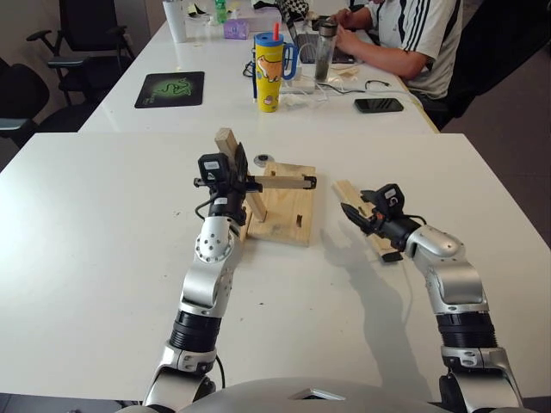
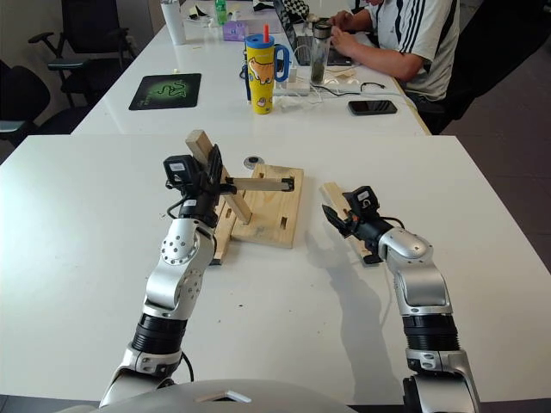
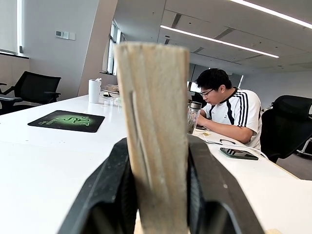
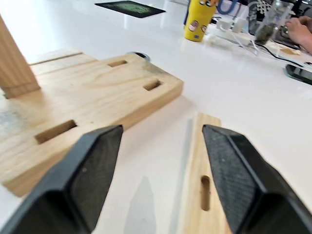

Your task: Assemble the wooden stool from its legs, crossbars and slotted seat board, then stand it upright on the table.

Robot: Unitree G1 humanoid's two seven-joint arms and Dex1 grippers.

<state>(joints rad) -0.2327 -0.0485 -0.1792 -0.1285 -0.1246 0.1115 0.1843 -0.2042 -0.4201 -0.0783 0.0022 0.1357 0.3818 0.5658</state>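
Observation:
The slotted seat board [image 1: 291, 209] lies flat on the white table [image 1: 103, 224]. A wooden leg [image 1: 232, 153] stands tilted on the board's left part, and a crossbar [image 1: 282, 181] sticks out of it sideways over the board. My left gripper [image 1: 232, 169] is shut on this leg [image 3: 153, 131], its fingers [image 3: 109, 195] pressed on both sides. My right gripper [image 1: 355, 212] hangs open just right of the board, low over another leg [image 4: 200, 175] that lies flat and has a peg hole. Its fingers [image 4: 92, 170] are spread with nothing between them.
Another wooden piece [image 2: 220, 234] lies under the board's left edge. A small dark round thing [image 1: 261, 157] sits behind the board. On the far table stand a yellow cup [image 1: 269, 73], a black mat [image 1: 170, 89] and a phone [image 1: 378, 105], with a person seated there.

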